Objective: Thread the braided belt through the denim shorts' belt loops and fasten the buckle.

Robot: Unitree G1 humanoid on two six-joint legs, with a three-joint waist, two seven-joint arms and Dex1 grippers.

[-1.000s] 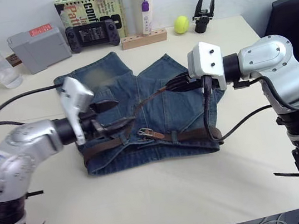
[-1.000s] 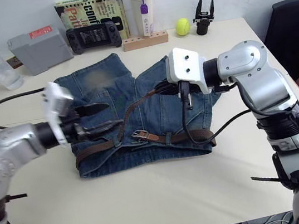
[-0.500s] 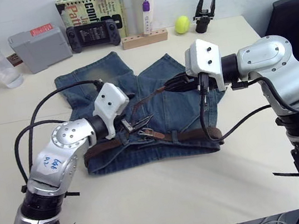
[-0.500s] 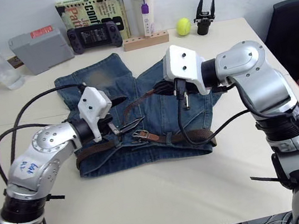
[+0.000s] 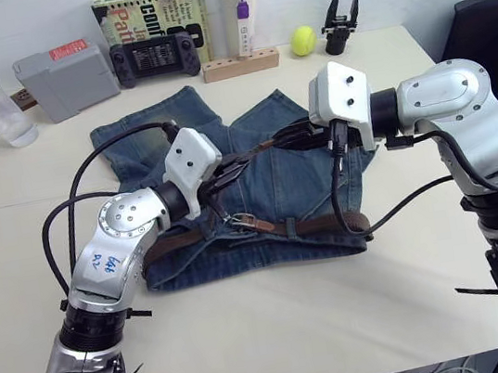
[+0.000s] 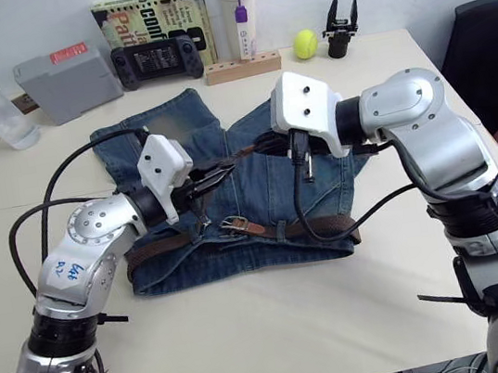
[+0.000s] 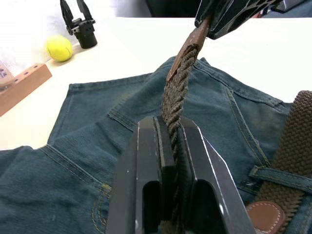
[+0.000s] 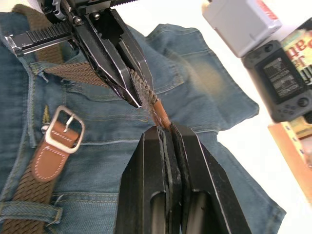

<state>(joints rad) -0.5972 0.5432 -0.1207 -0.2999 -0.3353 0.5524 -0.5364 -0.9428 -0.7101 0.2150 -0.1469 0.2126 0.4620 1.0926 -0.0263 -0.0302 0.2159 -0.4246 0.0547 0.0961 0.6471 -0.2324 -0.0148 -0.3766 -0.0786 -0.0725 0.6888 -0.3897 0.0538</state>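
Cream tabletop (image 5: 280, 332) carries the whole business, with the denim shorts (image 5: 267, 184) spread flat at its middle. Starting at the fingers: the left gripper (image 7: 171, 127) is clamped on the braided belt (image 7: 173, 100) partway along its free length, and the right gripper (image 8: 168, 134) is pinched tight on that belt's tan leather tip (image 8: 158, 113), so the two grips sit close together on one short raised stretch of strap above the shorts' front. About a second back the left gripper was off to one side, holding nothing; it has since swung across and closed on the strap. That looks to me like a hand-over or a re-grip being set up, so the tip can be steered toward the buckle. Out from there, the rest of the belt lies along the waistband through the belt loops (image 7: 280, 174), on the edge of the shorts nearest the robot, and the buckle rests unfastened near the waistband's middle. Beyond the shorts' far edge stand a game console (image 5: 153, 60), a tumbler (image 5: 240, 11) and a yellow ball (image 5: 302, 41).
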